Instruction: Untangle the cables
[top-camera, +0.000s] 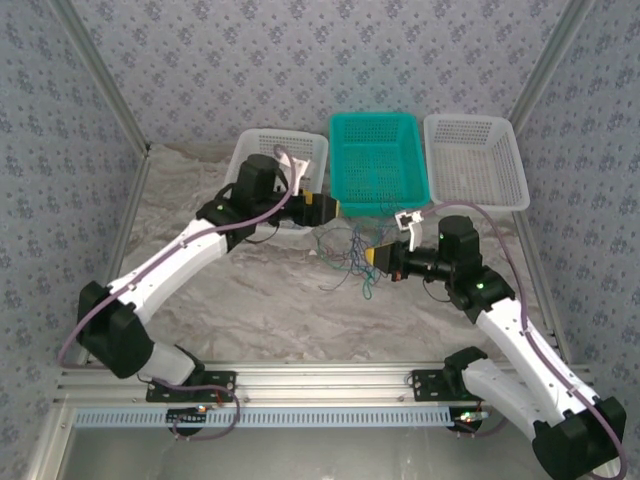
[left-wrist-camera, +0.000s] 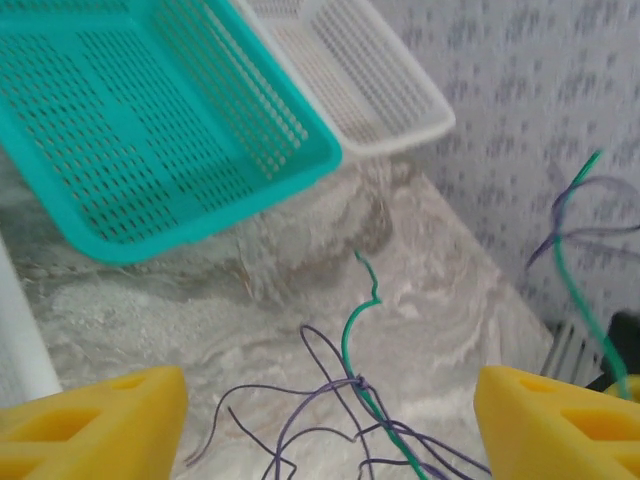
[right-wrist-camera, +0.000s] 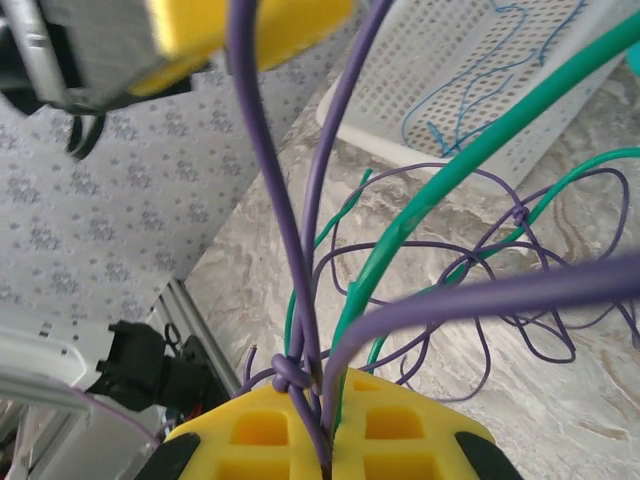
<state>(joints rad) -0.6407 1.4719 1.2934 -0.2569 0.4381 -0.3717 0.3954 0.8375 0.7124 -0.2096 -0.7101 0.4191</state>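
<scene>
Closest to the right wrist lens, thick blurred strands of the cables (right-wrist-camera: 500, 297), purple and green, rise out of the right gripper (right-wrist-camera: 327, 435). Its yellow fingers are pressed together on the bundle, with a small purple loop knotted just at the seam. From that clamp the strands fan outward and sag onto the marbled table (left-wrist-camera: 450, 330), where they cross one another in loose loops in front of the teal basket (left-wrist-camera: 200, 235).

The left gripper (left-wrist-camera: 330, 415) hangs over the same heap with its jaws wide apart and nothing between them but air. Beneath it, a green strand and several purple ones meet at a tight knot (left-wrist-camera: 358, 383). A thin blue cable (right-wrist-camera: 430, 128) lies apart in a white basket (right-wrist-camera: 520, 60), so one strand appears to be sorted.

The step in hand looks like separation: the right arm anchors the tangle while the left lines up for a single strand. The next move probably calls for the left jaws to come down on one cable alone, likely the green one, a little away from the knot. It would then draw away from the right clamp, gently, since such thin wires could cinch the knot tighter.
</scene>
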